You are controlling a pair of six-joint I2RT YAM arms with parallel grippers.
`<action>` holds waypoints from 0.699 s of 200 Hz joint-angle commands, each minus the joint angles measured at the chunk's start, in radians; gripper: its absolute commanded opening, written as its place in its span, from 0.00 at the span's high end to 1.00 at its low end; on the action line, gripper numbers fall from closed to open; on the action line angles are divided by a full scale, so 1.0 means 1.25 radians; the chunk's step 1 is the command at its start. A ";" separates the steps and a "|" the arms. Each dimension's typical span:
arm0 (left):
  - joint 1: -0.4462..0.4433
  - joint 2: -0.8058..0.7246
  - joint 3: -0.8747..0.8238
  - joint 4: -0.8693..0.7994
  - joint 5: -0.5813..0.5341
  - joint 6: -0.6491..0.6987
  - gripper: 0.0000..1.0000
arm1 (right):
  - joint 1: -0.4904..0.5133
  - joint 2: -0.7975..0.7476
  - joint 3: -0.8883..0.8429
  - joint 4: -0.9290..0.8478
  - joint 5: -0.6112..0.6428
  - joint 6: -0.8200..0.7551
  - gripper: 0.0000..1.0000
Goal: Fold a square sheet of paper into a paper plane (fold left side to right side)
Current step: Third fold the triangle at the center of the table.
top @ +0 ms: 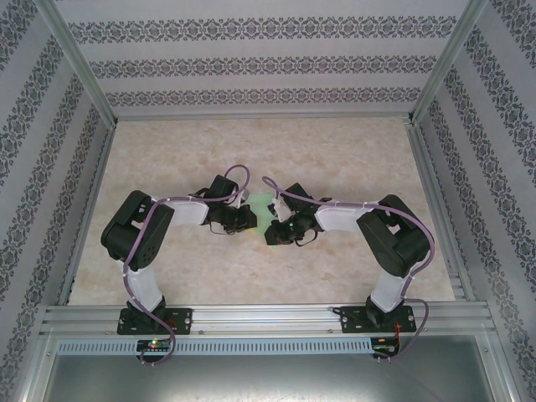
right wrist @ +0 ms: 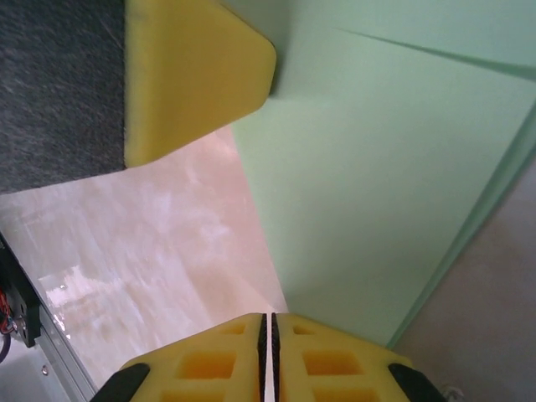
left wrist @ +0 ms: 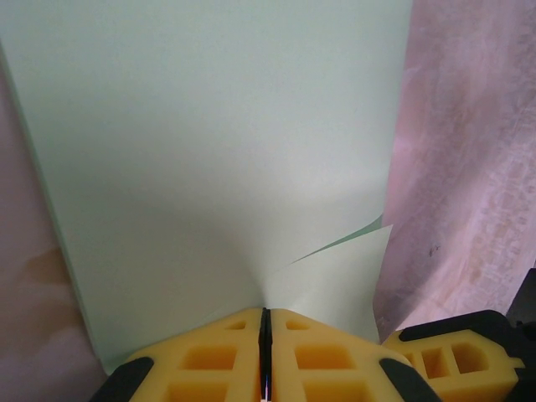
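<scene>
Smooth pale-green paper sheet (left wrist: 209, 151), one loose flap, edge tight in left fingers (left wrist: 209, 360), right fingers (right wrist: 335, 364) still slightly open.

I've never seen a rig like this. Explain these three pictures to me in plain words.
Two robot arms are bolted to a table, each ending in a two-finger gripper. The wide picture looks down from above and behind them. The other two come from wrist cameras; the yellow blocks at the bottom are that gripper's own fingers. Between the arms is a pale green paper. The left gripper is shut on its edge. The right gripper is still slightly open, at the paper's edge; it isn't gripping yet.
</scene>
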 commanded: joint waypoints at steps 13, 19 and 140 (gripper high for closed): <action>-0.006 0.036 -0.006 -0.069 -0.083 0.025 0.88 | 0.005 0.017 -0.016 -0.026 -0.005 -0.010 0.88; -0.006 0.035 -0.007 -0.069 -0.083 0.025 0.88 | 0.004 0.017 -0.018 -0.024 -0.007 -0.008 0.88; -0.005 0.037 -0.005 -0.070 -0.084 0.025 0.88 | 0.004 -0.011 -0.078 0.021 -0.071 0.040 0.92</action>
